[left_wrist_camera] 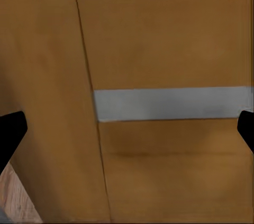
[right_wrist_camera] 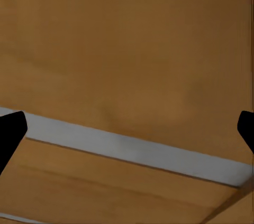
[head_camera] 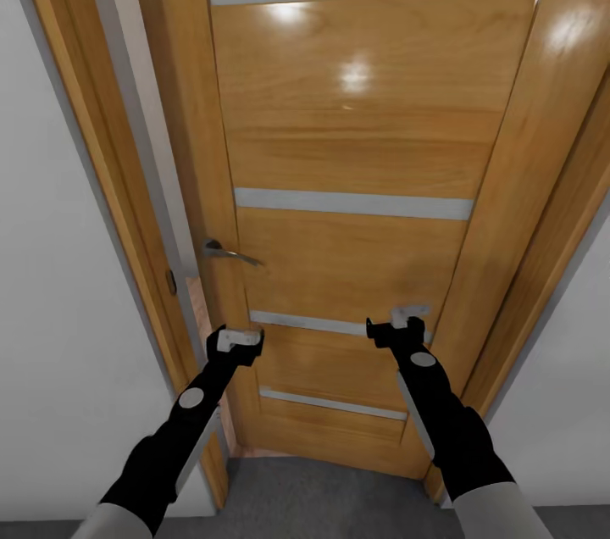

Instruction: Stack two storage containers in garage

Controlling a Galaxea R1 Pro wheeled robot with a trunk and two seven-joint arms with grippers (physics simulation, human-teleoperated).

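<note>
Wooden door (head_camera: 356, 149) fills the background; both tools (head_camera: 240, 341) (head_camera: 400, 325) spread wide, empty.

The head camera looks steeply down a wooden door (head_camera: 356, 183) close ahead, over both arms. Each wrist camera faces that door nearly touching it, beyond its claw's tips; all three share its grey stripes (left_wrist_camera: 169, 103).

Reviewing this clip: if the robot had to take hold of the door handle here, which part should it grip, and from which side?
Probably the free end of the lever handle, which sticks out level toward the door's middle from its pivot near the edge. The left gripper, open and empty, hangs just below it, so rising from underneath with fingers above and below the bar looks simplest.
</note>
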